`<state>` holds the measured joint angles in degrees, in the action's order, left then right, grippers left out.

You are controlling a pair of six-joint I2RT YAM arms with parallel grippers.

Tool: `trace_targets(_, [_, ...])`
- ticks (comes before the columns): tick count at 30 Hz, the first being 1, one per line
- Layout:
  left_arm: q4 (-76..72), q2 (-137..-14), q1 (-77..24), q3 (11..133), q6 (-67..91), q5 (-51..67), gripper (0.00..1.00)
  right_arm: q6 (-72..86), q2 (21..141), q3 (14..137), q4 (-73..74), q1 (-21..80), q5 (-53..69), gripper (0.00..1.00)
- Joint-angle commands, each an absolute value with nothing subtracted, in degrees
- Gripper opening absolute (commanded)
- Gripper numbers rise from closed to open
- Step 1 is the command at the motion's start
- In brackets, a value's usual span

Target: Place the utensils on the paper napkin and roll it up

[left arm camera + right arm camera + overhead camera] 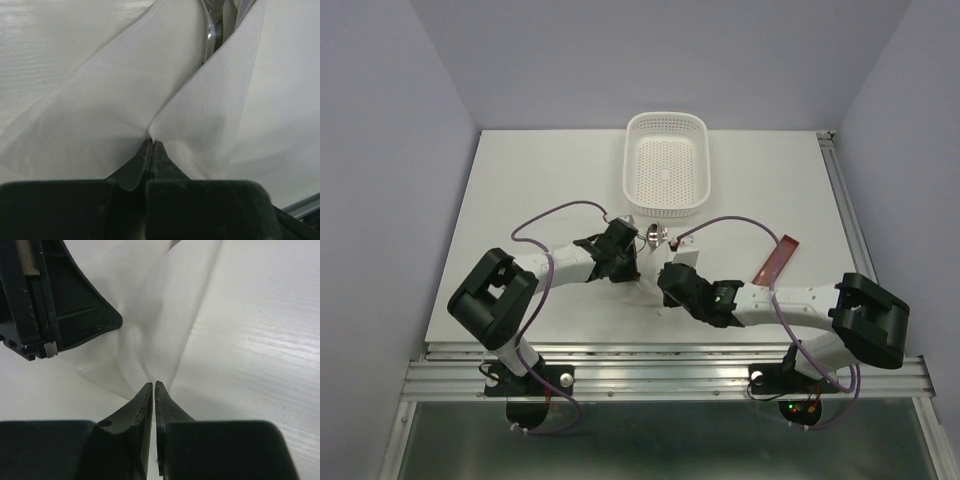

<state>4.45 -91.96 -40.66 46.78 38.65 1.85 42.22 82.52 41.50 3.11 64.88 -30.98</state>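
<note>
Pinching the thin white paper napkin (100,105), left tool (151,146) tents it over the silver-bowled spoon (212,30) ahead, likely for rolling.

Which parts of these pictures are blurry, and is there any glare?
Left wrist view: the left tool is blurred at its dark base, the napkin shows soft grey fold shadows, the spoon glints at the top. Right wrist view: the right tool is likewise soft-edged. Top view: even, sharp.

**Centre tight, left flank open**

Left gripper (151,144) & right gripper (154,385) crowd mid-table, only the left clamped on the paper napkin (100,110), little gap btwn them. Basket (666,165) blocks the far side. Red strip (775,258) lies R of the right arm. Bare table (520,190) at L gives wide passage.
</note>
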Motion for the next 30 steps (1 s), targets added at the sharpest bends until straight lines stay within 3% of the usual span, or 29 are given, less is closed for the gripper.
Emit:
trace_targets(1, [4.4, -91.8, -40.9, 44.3, 37.2, 6.3, 0.00, 39.8, 81.7, 42.6, 1.4, 63.1, -29.7, 0.12])
trace_targets(10, [5.4, -88.4, -40.8, 42.1, 37.0, 4.7, 0.00, 37.0, 83.6, 43.9, -2.0, 59.9, -24.8, 0.14])
trace_targets(19, [5.9, -88.4, -40.8, 43.0, 36.4, 4.7, 0.00, 40.9, 82.2, 34.1, -12.4, 59.9, -15.5, 0.15])
trace_targets(30, [6.8, -88.8, -40.8, 44.1, 36.4, 3.7, 0.01, 43.3, 81.6, 28.0, -18.2, 59.9, -13.3, 0.15])
